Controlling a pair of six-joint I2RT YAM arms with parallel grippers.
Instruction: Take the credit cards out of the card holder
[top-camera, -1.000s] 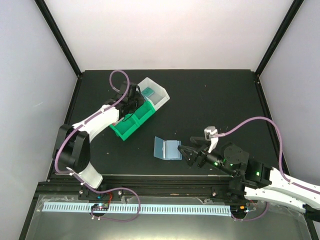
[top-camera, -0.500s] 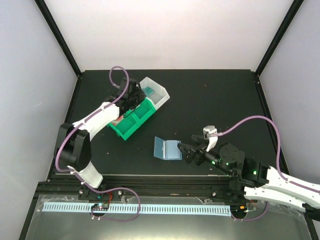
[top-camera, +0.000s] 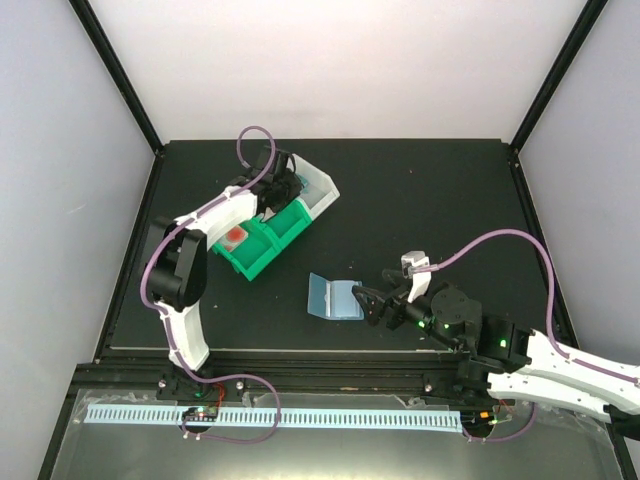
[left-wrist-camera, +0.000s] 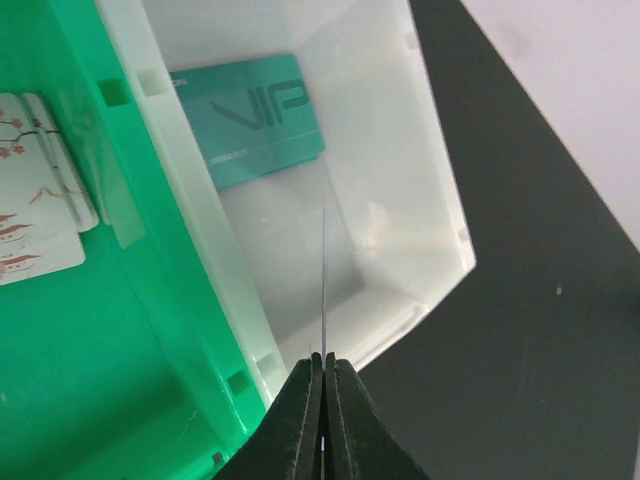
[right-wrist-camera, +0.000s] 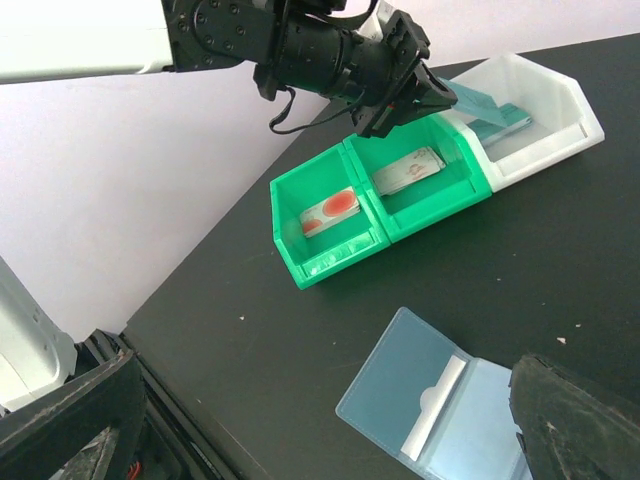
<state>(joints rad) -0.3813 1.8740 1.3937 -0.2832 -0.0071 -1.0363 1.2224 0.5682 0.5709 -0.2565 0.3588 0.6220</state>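
Edgewise, one card (left-wrist-camera: 327, 270) juts out from the left claw (left-wrist-camera: 323, 365), whose jaws are closed tight on its near end, so the wrist view shows it only as a thin line. It hangs above the inside of the white tray (left-wrist-camera: 420, 170), with its far end pointing toward the near corner of the teal card (left-wrist-camera: 250, 118) that already lies flat on the tray floor. The step in hand looks like the drop-off. To do it well, I would lower the claw until the card's free edge is below the tray walls, then tip the wrist so the card leans flat rather than upright. The jaws should open only then, so the card settles on or beside the teal one instead of bouncing toward the green tray (left-wrist-camera: 150, 380) that touches the white tray's side. After that, lift straight up to clear the rim. The holder (top-camera: 334, 298) lies open like a book on the table (top-camera: 430, 200), well apart from the trays and toward the near edge. Through its translucent sleeves I cannot tell whether a card is left inside. The right claw (top-camera: 363, 300) is near the holder's right edge with its jaws spread as wide as they go and nothing between them. In its own wrist view the fingers show to either side of the holder, but whether either tip touches it I cannot tell.
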